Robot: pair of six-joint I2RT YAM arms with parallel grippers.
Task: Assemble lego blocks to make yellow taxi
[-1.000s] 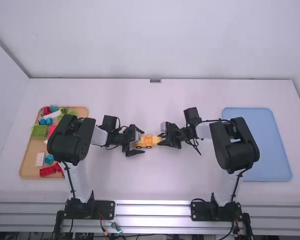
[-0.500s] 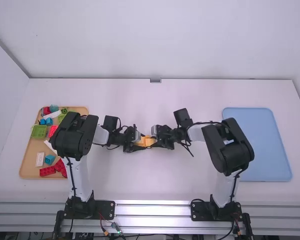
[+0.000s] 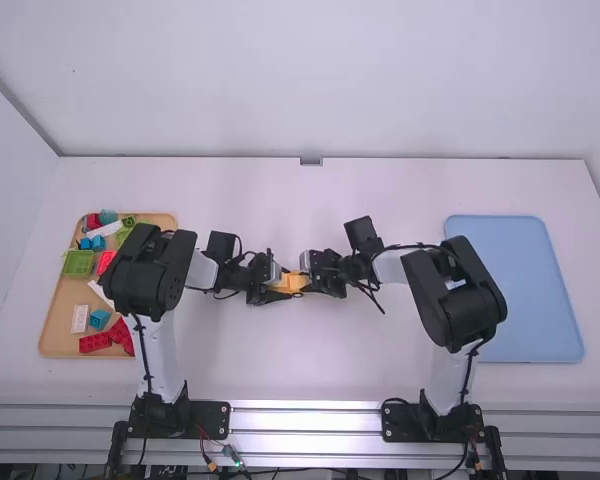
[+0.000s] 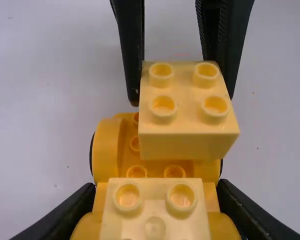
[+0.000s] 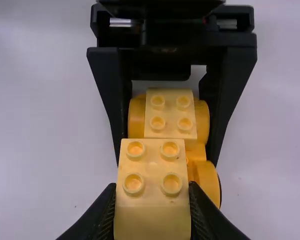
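Taxi base (image 4: 106,152) sits left of the blue tray (image 3: 540,300), well apart, your left gripper (image 3: 281,284) clamping it, your right gripper (image 3: 308,277) pinching a yellow block (image 5: 153,200); white table (image 3: 380,360) reaches toward the tray's edge.

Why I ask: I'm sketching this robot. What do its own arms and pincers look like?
The left arm and right arm match: white links, bulky rounded black joints, black base mounts. Thin black cables trail along them. The left pincer and right pincer are black, each with two tapering fingers; the right one's show ribbing.
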